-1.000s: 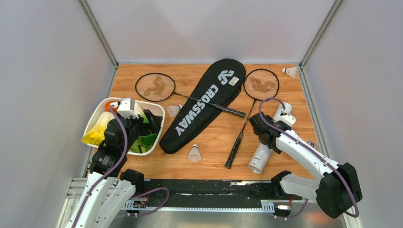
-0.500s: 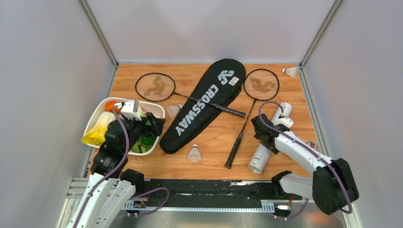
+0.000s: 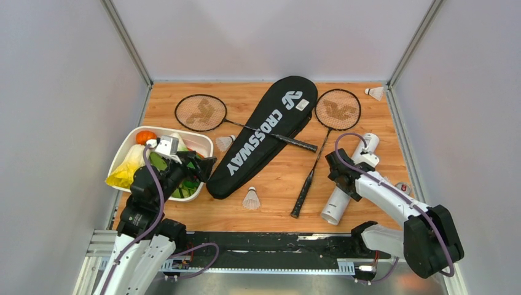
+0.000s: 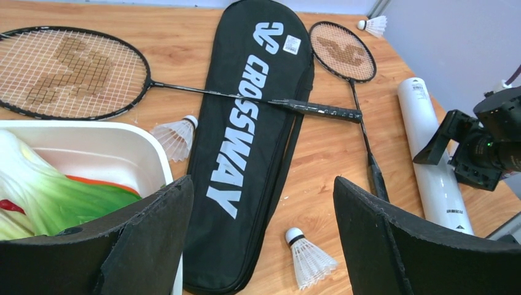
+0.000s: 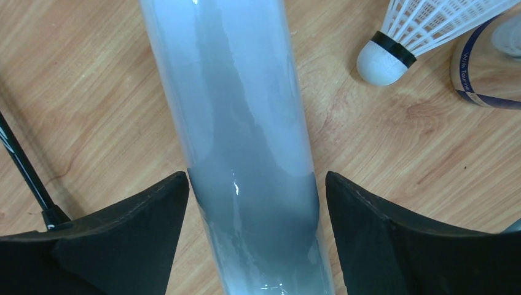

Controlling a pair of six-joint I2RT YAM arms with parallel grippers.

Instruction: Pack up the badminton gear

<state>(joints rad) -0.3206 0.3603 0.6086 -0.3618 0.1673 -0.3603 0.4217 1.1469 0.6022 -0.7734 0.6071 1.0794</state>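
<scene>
The black "CROSSWAY" bag (image 3: 264, 135) lies slanted mid-table, also in the left wrist view (image 4: 246, 123). One racket (image 3: 201, 112) lies left with its handle across the bag. The other racket (image 3: 337, 109) lies right of the bag. Shuttlecocks lie by the tray (image 3: 225, 142), in front of the bag (image 3: 250, 198) and at the far right corner (image 3: 375, 93). The white tube (image 3: 336, 206) lies at the right. My right gripper (image 5: 256, 178) is open and straddles the tube (image 5: 233, 110) with a finger on each side. My left gripper (image 4: 262, 182) is open and empty above the tray's right edge.
The white tray (image 3: 132, 138) of toy vegetables stands at the left, under my left arm. Another shuttlecock (image 5: 424, 31) and a round cap (image 5: 491, 74) lie just right of the tube. The right racket's handle (image 5: 24, 178) lies just left of it. Grey walls enclose the table.
My left gripper has turned a little, still above the tray's right edge. My right gripper has moved down over the tube.
</scene>
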